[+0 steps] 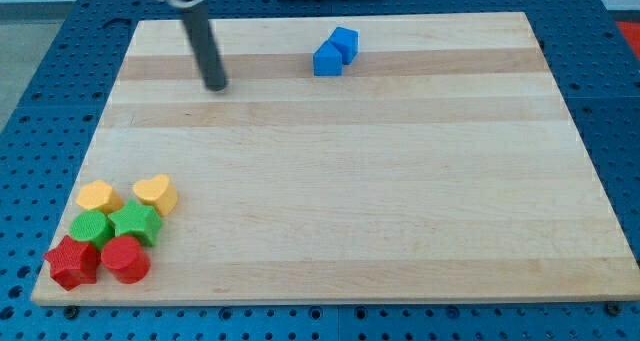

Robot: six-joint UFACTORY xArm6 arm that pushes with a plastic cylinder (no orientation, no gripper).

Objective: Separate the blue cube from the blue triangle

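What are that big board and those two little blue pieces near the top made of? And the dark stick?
The board looks like pale wood: lengthwise grain and plank-like stripes, satin finish. The blue cube and blue triangle, touching each other, look like moulded plastic: flat uniform colour, smooth faces, though painted wood is possible. The rod ending in my tip, at the view's left of them, looks like dark matte metal or plastic; I can't tell which.
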